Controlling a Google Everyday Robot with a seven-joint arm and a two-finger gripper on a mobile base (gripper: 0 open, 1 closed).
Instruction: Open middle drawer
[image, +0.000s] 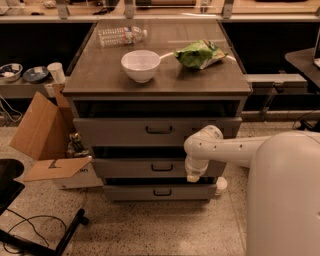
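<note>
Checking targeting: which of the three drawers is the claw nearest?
The middle drawer: the claw hangs at its front's right end, below the taller top drawer, above the bottom drawer.
</note>
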